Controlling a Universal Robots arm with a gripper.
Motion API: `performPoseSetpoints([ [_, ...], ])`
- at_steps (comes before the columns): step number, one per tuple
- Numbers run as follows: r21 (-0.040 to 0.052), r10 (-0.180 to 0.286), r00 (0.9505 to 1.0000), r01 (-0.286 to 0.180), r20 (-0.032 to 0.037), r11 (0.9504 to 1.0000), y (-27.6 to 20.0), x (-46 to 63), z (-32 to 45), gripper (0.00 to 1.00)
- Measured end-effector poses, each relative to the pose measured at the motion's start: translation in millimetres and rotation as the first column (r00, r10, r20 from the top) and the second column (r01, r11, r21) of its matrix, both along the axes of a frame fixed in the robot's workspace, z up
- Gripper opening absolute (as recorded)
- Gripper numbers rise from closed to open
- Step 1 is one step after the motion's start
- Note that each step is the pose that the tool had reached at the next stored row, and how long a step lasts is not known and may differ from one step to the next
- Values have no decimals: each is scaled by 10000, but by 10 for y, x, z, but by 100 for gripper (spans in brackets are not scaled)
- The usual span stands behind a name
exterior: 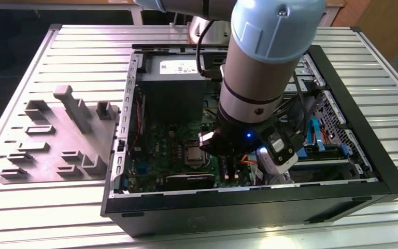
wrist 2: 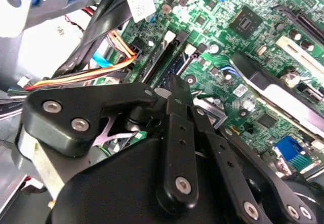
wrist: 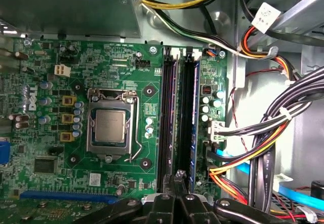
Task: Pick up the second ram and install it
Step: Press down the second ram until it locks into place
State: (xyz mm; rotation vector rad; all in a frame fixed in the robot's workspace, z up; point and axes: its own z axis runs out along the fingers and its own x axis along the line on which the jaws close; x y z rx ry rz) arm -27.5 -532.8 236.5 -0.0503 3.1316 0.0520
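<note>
Black gripper fingers are seen pressed narrowly together above the memory sockets, where a blue-green ram stick is seated upright, edge-on, beside the processor socket.

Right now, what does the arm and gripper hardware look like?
The arm has a silver-grey tube section with a pale blue joint cap and black bands. A black cable runs beside it. The gripper is matt black, with linked bars held by silver screws. A small blue light glows at the wrist.
</note>
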Motion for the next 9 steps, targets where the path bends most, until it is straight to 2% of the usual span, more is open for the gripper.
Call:
performPoseSetpoints([
  [4, -3, 2, 10000, -2, -1, 10000, 11, 0, 2, 10],
  [9, -1, 0, 10000, 0, -1, 10000, 146, 0, 0, 10],
])
